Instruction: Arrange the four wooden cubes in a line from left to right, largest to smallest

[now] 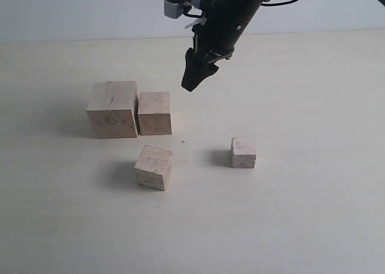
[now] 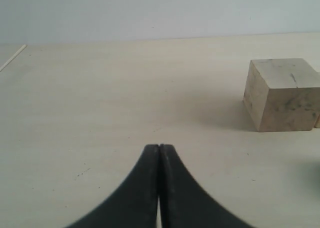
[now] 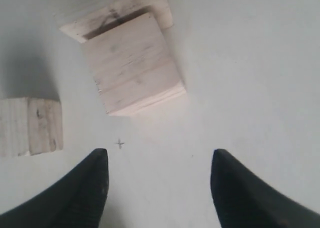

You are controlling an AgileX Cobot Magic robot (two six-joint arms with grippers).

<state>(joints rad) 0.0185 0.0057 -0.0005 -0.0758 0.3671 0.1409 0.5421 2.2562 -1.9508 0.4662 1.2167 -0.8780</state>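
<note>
Four pale wooden cubes sit on the table. The largest cube (image 1: 112, 109) (image 2: 282, 93) (image 3: 117, 13), with dark marks, stands at the left, and the second cube (image 1: 155, 113) (image 3: 132, 70) is close against its right side. Nearer the front lies the third cube (image 1: 154, 167) (image 3: 30, 125), turned slightly. The smallest cube (image 1: 243, 152) sits alone to the right. My right gripper (image 1: 198, 76) (image 3: 159, 154) hangs open and empty above the table, behind and right of the second cube. My left gripper (image 2: 159, 148) is shut on nothing, high and well away from the largest cube; the exterior view does not show it.
A small pencilled cross (image 1: 183, 142) (image 3: 119, 144) marks the table between the cubes. A pale wall (image 1: 90, 9) rises behind the table's far edge. A thin white strip (image 2: 12, 58) lies far off in the left wrist view.
</note>
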